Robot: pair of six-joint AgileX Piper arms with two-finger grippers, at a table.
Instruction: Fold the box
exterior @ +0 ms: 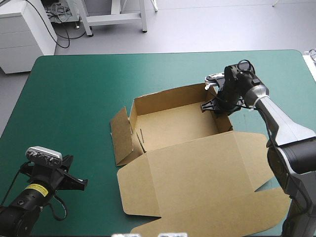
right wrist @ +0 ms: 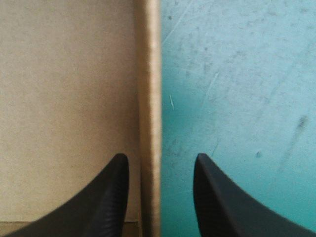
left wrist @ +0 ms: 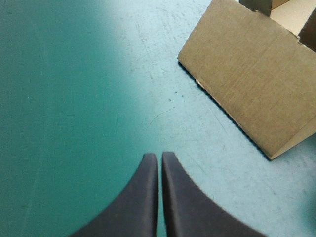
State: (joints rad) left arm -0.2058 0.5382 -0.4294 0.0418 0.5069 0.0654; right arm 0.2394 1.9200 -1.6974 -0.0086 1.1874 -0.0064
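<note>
Brown board, cut and creased: the box (exterior: 177, 126) sits right of centre on the counter (exterior: 74, 98), which has a teal-green cover. It is an open tray. The far wall (exterior: 168, 96) and right wall (exterior: 225, 121) are raised, and the lid (exterior: 207, 182) lies flat toward the near edge. On the left side, one flap (exterior: 121, 136) splays outward and is not tucked.

Handling, as a judgement: the sheet is light and stiff across its panels, and it gives only at the scored lines. It slides easily on the cover when pushed. Walls will likely spring back unless they are held or tucked. The best hold is on a free edge near a crease, pinched across the thickness. A flat face offers nothing to take.

The right arm's fingers (right wrist: 111, 197) stand apart astride the right wall's top edge (right wrist: 148, 74) at the far right corner. One is inside the tray and one is outside over the cover. They are not clamped; gaps show on both sides.

The left arm's fingers (left wrist: 143, 197) are pressed together, holding nothing. They are low over bare cover near the counter's near left corner, with the splayed flap ahead and well apart.

The loose left flap looks like the next thing to raise.
</note>
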